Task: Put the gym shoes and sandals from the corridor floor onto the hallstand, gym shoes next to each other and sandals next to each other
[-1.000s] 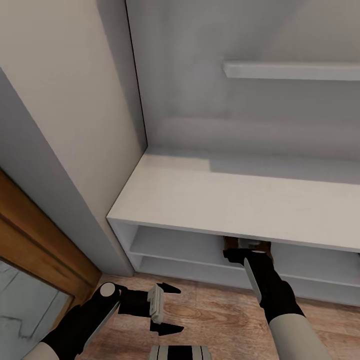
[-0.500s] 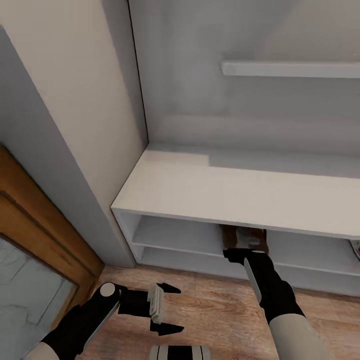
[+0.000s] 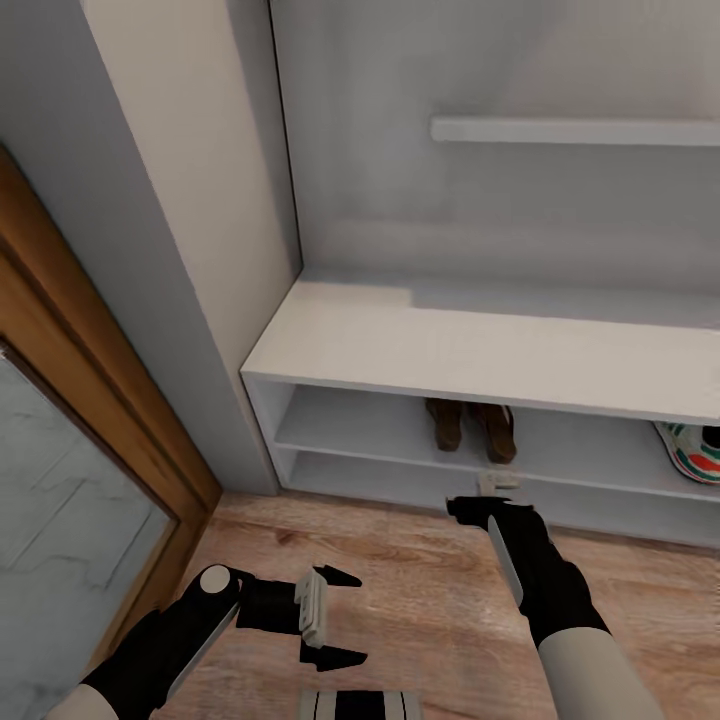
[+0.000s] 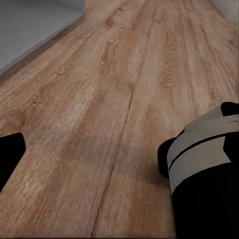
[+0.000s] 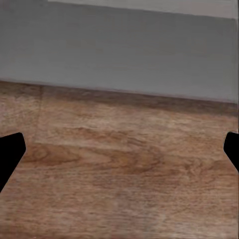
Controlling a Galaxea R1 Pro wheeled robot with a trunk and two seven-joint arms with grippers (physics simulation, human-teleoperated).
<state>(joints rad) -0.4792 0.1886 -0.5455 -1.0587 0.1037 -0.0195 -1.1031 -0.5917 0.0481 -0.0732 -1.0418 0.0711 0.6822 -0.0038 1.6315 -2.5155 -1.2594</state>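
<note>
Currently: both sandals (image 3: 471, 428) side by side on hallstand (image 3: 480, 352) upper open shelf; one gym shoe (image 3: 690, 450) farther right, same shelf. Right gripper (image 3: 487, 497) and left gripper (image 3: 340, 615) spread, empty, above corridor floor (image 3: 420, 590).

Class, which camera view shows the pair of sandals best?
The head view: the sandals stand side by side on the hallstand's upper open shelf. The wrist views look at the corridor floor, and the right wrist view also takes in the hallstand's low front.

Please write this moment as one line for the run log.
sandals: together on upper open shelf | gym shoe: same shelf | left gripper: open, empty | right gripper: open, empty
</note>
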